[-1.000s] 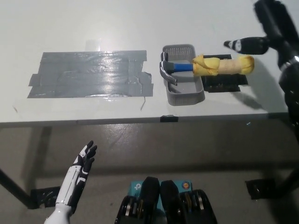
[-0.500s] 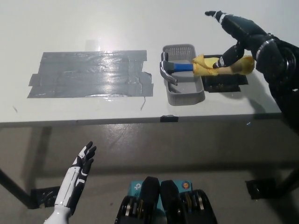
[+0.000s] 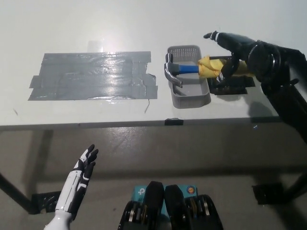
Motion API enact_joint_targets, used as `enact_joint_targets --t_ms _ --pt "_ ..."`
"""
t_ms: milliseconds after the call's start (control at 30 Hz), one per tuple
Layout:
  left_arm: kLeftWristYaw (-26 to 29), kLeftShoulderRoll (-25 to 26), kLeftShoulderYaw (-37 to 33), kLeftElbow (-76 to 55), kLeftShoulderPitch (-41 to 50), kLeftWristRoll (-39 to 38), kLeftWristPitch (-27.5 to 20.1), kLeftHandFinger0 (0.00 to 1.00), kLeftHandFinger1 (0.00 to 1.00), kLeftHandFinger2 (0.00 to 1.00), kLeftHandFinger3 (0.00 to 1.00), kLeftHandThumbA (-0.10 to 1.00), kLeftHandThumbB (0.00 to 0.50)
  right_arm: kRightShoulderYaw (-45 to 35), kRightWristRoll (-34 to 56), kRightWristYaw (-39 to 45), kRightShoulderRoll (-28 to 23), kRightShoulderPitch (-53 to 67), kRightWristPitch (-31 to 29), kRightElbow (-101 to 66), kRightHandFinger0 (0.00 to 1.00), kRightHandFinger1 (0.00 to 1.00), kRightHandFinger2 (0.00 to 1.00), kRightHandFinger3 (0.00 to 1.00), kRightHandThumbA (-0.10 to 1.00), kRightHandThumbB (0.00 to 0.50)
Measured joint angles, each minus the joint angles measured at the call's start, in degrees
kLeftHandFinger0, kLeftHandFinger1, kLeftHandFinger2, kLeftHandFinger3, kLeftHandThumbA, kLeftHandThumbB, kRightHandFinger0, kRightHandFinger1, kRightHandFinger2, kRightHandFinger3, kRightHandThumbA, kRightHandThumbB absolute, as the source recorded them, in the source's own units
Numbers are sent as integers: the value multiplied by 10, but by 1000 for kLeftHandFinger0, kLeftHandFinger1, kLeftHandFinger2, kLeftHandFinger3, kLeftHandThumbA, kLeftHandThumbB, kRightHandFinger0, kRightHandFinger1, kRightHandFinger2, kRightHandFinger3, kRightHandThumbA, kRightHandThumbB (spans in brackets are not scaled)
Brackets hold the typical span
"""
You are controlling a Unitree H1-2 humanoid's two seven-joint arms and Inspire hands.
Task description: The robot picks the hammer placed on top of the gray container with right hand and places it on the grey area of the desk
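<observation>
A hammer [image 3: 184,69] with a steel head, blue neck and yellow-wrapped handle lies across the rim of a grey mesh container [image 3: 188,78] on the white desk. My black right hand [image 3: 231,52] is open over the yellow handle, fingers spread, one reaching left past the container's far corner and another curling down beside the handle. It has no hold on the hammer. The grey taped area [image 3: 93,75] lies to the left of the container. My white left hand [image 3: 82,173] rests open below the desk edge at the lower left.
A black patch [image 3: 235,85] lies on the desk under the hammer's handle end, right of the container. The desk's front edge [image 3: 144,124] runs across the middle of the view, with floor below it.
My right hand has swung in from the far right and come down over the hammer's yellow handle, covering its right end. The hammer and container have not moved. The left hand stays put.
</observation>
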Motion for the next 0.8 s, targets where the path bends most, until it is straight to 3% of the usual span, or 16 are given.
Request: enact_joint_targets --t_ms 667,800 --pt "0 0 2 -3 -1 3 1 1000 1000 1000 1000 1000 105 9 0 -5 38 -56 -12 143 1000 1000 1000 1000 1000 476" --pt "0 0 2 -3 -1 3 1 1000 1000 1000 1000 1000 107 10 0 -7 40 -56 -14 155 1000 1000 1000 1000 1000 454"
